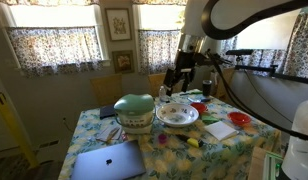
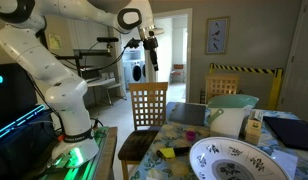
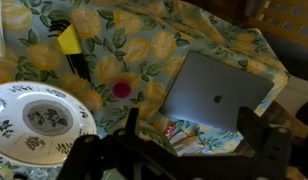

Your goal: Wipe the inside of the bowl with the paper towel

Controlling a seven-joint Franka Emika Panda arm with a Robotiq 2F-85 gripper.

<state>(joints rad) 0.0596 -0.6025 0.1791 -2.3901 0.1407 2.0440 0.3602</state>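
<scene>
1. High above the table (image 1: 94,125), the gripper (image 1: 178,78) hangs from the arm (image 1: 244,20) with nothing between its fingers.
2. From the wrist view, the 2 dark fingers (image 3: 131,125) stand well apart at the bottom of the frame, so the jaws are open and empty.
3. To the left of the jaws in that view lies the bowl (image 3: 39,120), a wide white bowl with a speckled pattern inside; it is clear of both fingers.
4. On the flowered cloth (image 3: 144,45) the grey laptop (image 3: 216,92) sits closed, showing between and above the fingers.
5. Near the bowl's upper rim lie a yellow block (image 3: 68,39) and a small pink round piece (image 3: 121,89).
6. In an exterior view the bowl (image 1: 177,114) rests just beside the pale green pot (image 1: 134,111), with the gripper up above them.
7. The paper towel (image 1: 219,130) lies flat on the table beside the bowl, near a small red dish (image 1: 239,120), well apart from the jaws.
8. In an exterior view the bowl (image 2: 239,160) fills the near corner, and the gripper (image 2: 150,48) is far behind it, raised above a wooden chair (image 2: 148,108).
</scene>
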